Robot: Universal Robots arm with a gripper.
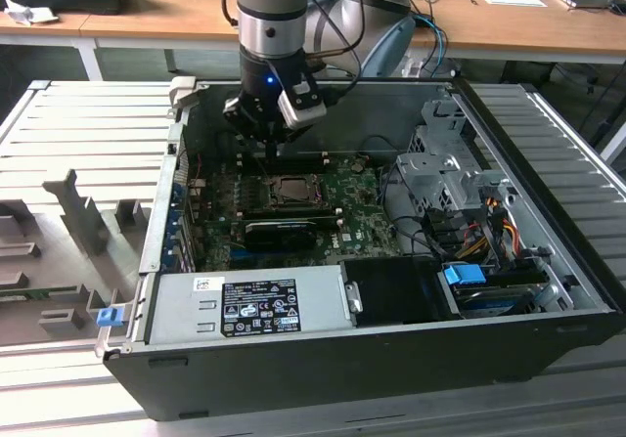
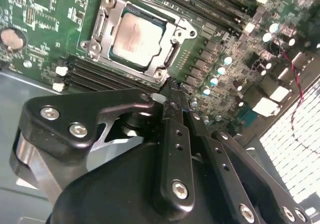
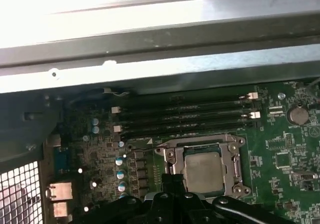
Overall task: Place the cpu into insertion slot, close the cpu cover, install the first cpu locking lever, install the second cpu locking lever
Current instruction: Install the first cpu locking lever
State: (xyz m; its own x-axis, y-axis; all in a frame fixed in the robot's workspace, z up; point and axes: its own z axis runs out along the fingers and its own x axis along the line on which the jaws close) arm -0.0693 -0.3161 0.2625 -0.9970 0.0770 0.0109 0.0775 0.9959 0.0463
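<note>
1. Fingers (image 2: pixel 176 134) pressed together, the gripper (image 2: pixel 172 89) hangs just beside the rim of the insertion slot (image 2: pixel 122 61).
2. The cpu (image 2: pixel 136 33) lies flat in that slot, framed by the cpu cover (image 2: pixel 174 38).
3. Dark memory sockets (image 3: pixel 182 119) flank the slot, and a long black card (image 1: pixel 279 230) sits on its near side.
4. The arm (image 1: pixel 274 17) stands upright over the open computer case (image 1: pixel 293 369).

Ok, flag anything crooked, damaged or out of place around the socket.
Nothing stands out. The cpu lies flat and square within the cpu cover, which frames it evenly, and the green board around them shows no damage.
</note>
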